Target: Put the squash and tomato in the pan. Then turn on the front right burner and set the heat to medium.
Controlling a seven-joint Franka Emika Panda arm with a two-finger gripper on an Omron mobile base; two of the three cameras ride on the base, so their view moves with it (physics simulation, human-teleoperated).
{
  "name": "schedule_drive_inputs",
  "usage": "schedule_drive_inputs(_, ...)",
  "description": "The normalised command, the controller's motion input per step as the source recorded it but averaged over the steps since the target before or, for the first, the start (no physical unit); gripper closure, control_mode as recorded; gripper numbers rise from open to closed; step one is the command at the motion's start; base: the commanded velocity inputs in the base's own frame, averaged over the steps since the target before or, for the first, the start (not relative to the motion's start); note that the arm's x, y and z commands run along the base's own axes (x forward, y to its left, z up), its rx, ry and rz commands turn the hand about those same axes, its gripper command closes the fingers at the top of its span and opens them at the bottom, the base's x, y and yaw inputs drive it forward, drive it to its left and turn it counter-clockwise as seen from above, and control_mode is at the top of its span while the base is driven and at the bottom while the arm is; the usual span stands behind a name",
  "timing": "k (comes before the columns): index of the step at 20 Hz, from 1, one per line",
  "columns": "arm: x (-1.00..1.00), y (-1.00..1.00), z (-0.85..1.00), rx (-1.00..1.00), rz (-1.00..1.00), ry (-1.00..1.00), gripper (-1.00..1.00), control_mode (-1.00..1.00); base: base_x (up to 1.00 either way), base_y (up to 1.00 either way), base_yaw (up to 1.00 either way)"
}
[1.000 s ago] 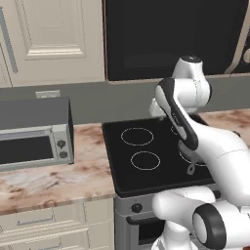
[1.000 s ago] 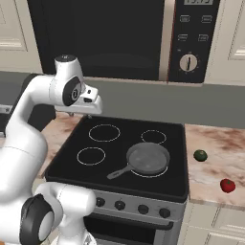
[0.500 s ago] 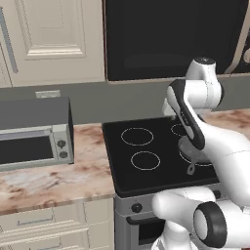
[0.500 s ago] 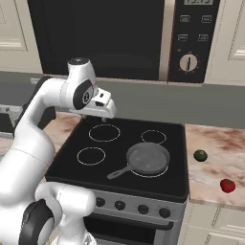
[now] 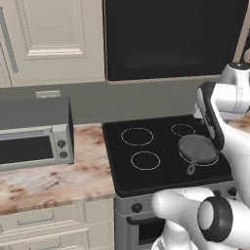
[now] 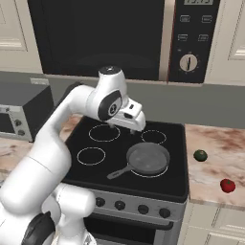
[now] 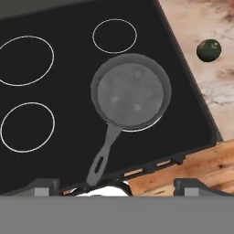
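The two-finger gripper (image 6: 130, 125) hangs above the back half of the black glass cooktop (image 6: 95, 139), its dark fingers (image 7: 43, 187) spread wide with nothing between them. The small round grey metal frying pan (image 6: 147, 158) sits on the cooktop's front right burner ring, below and slightly to the right of the gripper, not touching it; its short handle (image 7: 101, 157) with a hole at the end points toward the cooktop's front edge, angled left. The pan holds nothing.

The small dark green roundish squash (image 6: 200, 155) lies on the marbled pinkish countertop (image 6: 213, 167) just beyond the cooktop's right edge, well apart from the gripper. The small glossy red tomato (image 6: 228, 185) lies on the same countertop, nearer its front edge and further right, apart from the squash.

A row of dark knobs (image 6: 130, 207) lines the stove's front panel. A black microwave (image 6: 100, 38) hangs above the cooktop, with cream cabinets (image 5: 51, 41) beside it. A grey toaster oven (image 5: 34, 134) stands on the countertop left of the cooktop
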Motion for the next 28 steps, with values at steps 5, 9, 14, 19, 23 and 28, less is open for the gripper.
schedule_drive_inputs(5,-0.18,-1.00,-0.12,0.00,-0.17,0.03,-1.00,-1.00,0.00,0.00,0.00)
schedule_drive_inputs(9,0.00,-1.00,0.00,0.00,-0.12,0.08,-1.00,-1.00,0.00,0.00,0.00)
schedule_drive_inputs(14,0.00,-1.00,0.00,0.00,-0.03,0.05,-1.00,-1.00,0.00,0.00,0.00)
schedule_drive_inputs(19,0.08,-0.74,-0.09,0.00,0.00,0.00,-1.00,-1.00,0.00,0.00,0.00)
schedule_drive_inputs(23,0.06,-0.53,-0.18,0.00,0.00,0.00,-1.00,-1.00,0.00,0.00,0.00)
schedule_drive_inputs(28,0.03,-0.32,-0.09,0.00,0.00,0.00,-1.00,-1.00,0.00,0.00,0.00)
